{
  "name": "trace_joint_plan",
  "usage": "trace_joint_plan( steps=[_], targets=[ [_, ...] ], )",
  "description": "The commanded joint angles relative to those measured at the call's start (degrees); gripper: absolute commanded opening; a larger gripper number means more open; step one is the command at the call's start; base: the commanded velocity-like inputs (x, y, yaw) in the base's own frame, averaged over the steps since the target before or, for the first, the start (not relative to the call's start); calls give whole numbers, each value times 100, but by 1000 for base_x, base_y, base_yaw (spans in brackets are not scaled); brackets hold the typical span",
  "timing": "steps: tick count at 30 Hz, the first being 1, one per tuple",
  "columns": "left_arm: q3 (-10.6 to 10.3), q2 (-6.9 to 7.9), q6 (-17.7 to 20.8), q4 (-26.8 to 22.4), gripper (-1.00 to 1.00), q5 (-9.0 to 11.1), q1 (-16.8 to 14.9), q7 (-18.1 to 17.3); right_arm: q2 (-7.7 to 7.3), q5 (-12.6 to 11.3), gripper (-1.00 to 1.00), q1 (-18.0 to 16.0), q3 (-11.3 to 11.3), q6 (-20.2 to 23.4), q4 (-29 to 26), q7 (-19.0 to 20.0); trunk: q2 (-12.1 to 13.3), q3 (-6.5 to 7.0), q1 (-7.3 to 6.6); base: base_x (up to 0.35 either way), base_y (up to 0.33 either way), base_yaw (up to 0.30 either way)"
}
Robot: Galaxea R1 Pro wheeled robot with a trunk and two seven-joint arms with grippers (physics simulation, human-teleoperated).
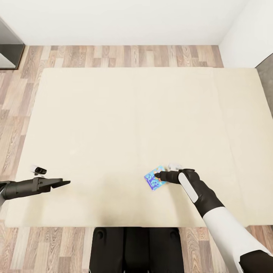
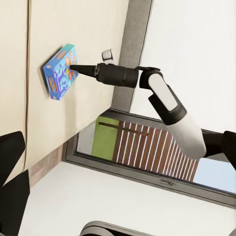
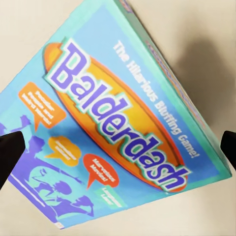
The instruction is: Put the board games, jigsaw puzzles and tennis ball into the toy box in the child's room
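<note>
A blue "Balderdash" board game [image 1: 155, 178] lies on the bed [image 1: 113, 125] at about five o'clock in the head view. The right gripper [image 1: 159, 176] straddles it, jaws spread, perhaps just touching. The left gripper [image 1: 62, 183] hovers at eight o'clock, jaws apparently released.

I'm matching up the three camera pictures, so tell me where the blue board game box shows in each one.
Head view: blue board game box lies on the bed, lower right of centre, at the right gripper.
Left wrist view: box upper left, gripper tip against it.
Right wrist view: box close up, lid reading "Balderdash".
Shared landmark: the beige mattress under the box.
</note>
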Motion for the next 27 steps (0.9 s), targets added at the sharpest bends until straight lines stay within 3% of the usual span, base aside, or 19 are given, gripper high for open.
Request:
trace_joint_plan(
  steps=[1, 27],
  targets=[
    [-24, 9, 61, -3, 100, 28, -2, -18, -6, -42, 100, -3, 19, 16, -12, -38, -10, -16, 3, 0, 0, 0],
    [-33, 11, 67, -13, 100, 38, 3, -18, 11, -42, 100, -3, 25, 6, -16, -46, -10, -83, 3, 0, 22, 0]
  ],
)
